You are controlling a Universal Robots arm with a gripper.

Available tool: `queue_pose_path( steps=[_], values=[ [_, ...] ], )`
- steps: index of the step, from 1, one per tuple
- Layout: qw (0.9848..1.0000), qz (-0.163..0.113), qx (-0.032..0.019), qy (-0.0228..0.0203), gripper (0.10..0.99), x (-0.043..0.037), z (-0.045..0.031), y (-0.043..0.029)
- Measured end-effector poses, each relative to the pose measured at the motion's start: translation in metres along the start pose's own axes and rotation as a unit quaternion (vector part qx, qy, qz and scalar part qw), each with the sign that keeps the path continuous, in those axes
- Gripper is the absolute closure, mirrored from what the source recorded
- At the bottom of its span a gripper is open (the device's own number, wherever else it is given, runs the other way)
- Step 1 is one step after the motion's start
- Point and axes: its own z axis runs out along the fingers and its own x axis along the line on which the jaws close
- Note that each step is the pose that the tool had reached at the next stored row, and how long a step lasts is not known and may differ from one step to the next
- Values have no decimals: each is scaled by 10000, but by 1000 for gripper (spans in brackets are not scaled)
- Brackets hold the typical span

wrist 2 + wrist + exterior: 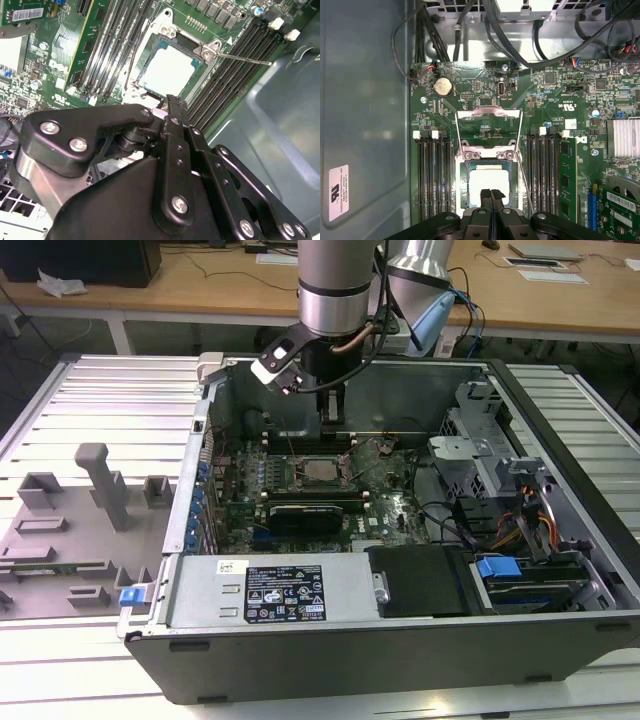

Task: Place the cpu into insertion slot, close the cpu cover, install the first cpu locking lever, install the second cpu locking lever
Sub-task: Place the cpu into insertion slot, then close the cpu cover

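The cpu (489, 181) lies flat in the insertion slot (462, 186), its pale metal top facing up; in the second wrist view the cpu (169, 69) rests within the slot's silvery rim (151, 31). The cpu cover (489, 114) stands swung open, away from the slot. Thin wire locking levers (456, 142) run along both sides of it, and one lever (247, 60) sticks out over the memory slots. My gripper (491, 195) hovers just above the near edge of the cpu, fingers shut together with nothing between them. In the exterior view my gripper (333, 412) hangs over the slot (318, 471).
The open computer case (330, 665) has tall metal walls around the green motherboard (555, 100). Long memory slots (432, 175) flank the socket. A black card (305, 511) lies in front of it; cables (470, 30) and a drive bay (520, 570) crowd the right side.
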Motion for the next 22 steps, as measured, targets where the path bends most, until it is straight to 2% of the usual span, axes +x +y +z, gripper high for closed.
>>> queue_pose_path(
  steps=[13, 17, 19, 22],
  values=[
    [10000, 3, 1, -1, 980, 0, 0, 17],
    [10000, 3, 1, 0, 980, -1, 9, 172],
    [10000, 4, 10, -1, 980, -7, 17, 351],
    [10000, 4, 18, 0, 980, -10, 23, 441]
  ],
)
